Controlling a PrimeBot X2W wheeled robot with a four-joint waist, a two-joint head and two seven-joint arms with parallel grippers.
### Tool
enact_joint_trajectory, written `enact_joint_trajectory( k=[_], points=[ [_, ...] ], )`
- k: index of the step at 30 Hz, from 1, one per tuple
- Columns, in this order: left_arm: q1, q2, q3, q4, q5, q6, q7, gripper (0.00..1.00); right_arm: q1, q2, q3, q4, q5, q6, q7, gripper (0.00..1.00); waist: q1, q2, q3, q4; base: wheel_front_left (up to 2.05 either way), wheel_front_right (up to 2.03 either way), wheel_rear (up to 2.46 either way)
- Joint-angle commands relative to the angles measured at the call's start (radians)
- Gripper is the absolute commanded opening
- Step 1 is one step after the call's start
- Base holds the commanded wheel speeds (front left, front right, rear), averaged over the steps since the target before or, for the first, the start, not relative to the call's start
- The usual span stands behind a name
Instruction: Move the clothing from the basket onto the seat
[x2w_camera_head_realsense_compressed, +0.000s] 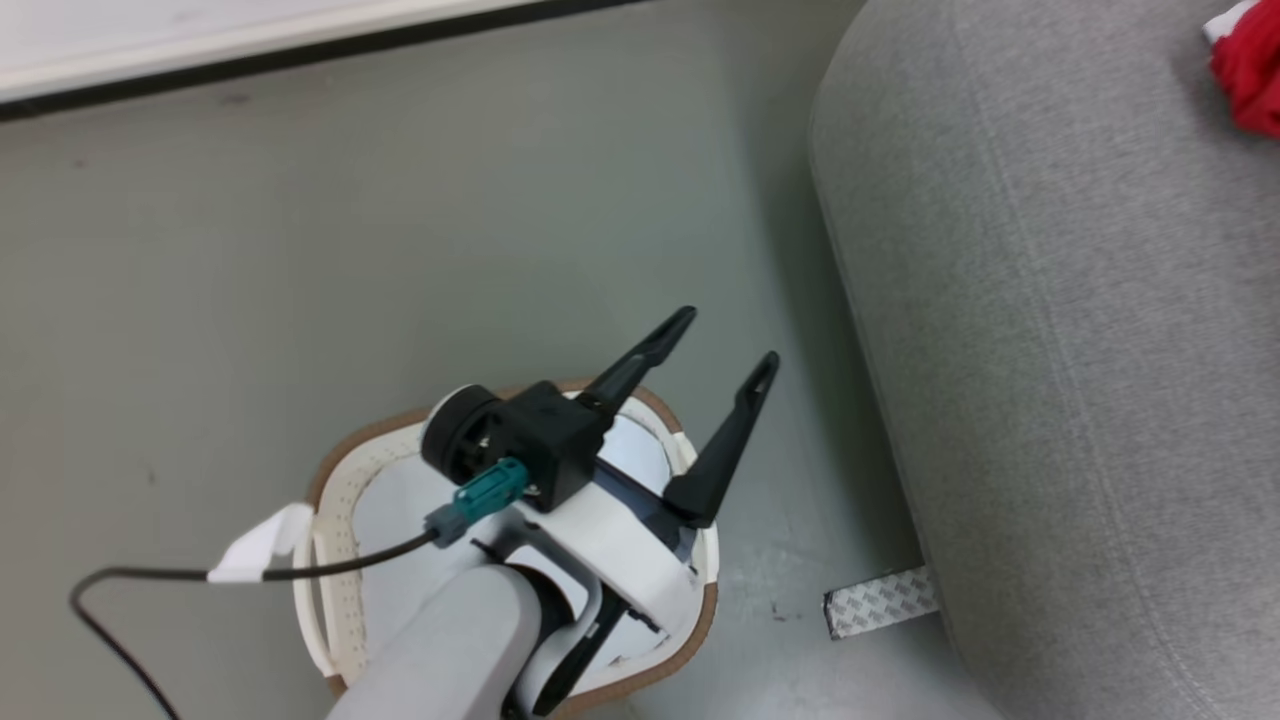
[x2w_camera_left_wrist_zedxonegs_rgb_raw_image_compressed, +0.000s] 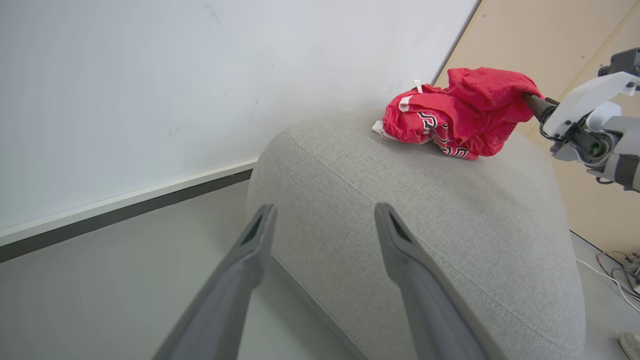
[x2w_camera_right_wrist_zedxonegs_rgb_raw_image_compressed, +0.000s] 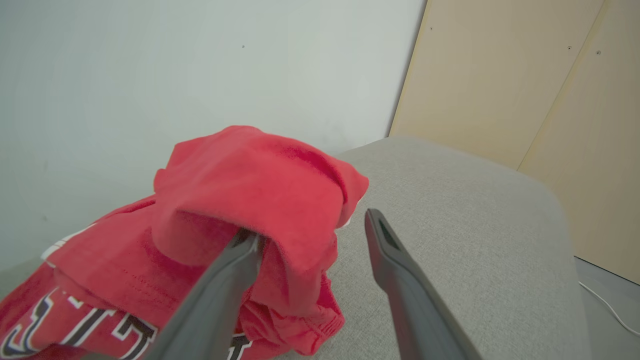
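Clothing heaped on the seat, lower left, drapes one finger of the wide-spread right gripper; left gripper gapes empty over the basket.

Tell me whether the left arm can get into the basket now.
Probably yes: the left gripper hangs open above the basket, and nothing but its own arm covers the open top.

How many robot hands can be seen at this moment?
2. The left hand hangs open above the basket; the right hand is open at the red clothing on the seat, one finger under a fold. None seems hidden.
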Motion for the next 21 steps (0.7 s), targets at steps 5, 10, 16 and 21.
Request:
enact_joint_trajectory(
  k=[5, 10, 16, 21],
  points=[
    [0.042, 0.016, 0.032, 0.005, -0.028, 0.023, -0.036, 1.0, 0.075, 0.061, 0.07, -0.072, 0.007, -0.003, -0.004, 1.0, -0.0001, 0.0, -0.075, -0.019, 0.0, 0.0, 0.0],
    [0.094, 0.023, 0.066, 0.02, -0.046, 0.057, -0.071, 1.0, 0.187, 0.114, 0.191, -0.162, 0.037, -0.003, -0.004, 1.0, -0.0001, 0.0, -0.154, -0.023, 0.0, 0.0, 0.0],
    [0.177, 0.038, 0.121, 0.051, -0.069, 0.112, -0.125, 1.0, 0.333, 0.155, 0.361, -0.276, 0.127, -0.003, -0.003, 1.0, -0.0001, 0.0, -0.262, -0.004, 0.0, 0.0, 0.0],
    [0.257, 0.05, 0.173, 0.074, -0.094, 0.15, -0.188, 1.0, 0.453, 0.175, 0.5, -0.339, 0.178, -0.003, -0.003, 1.0, -0.0001, 0.0, -0.344, 0.031, 0.0, 0.0, 0.0]
  ],
)
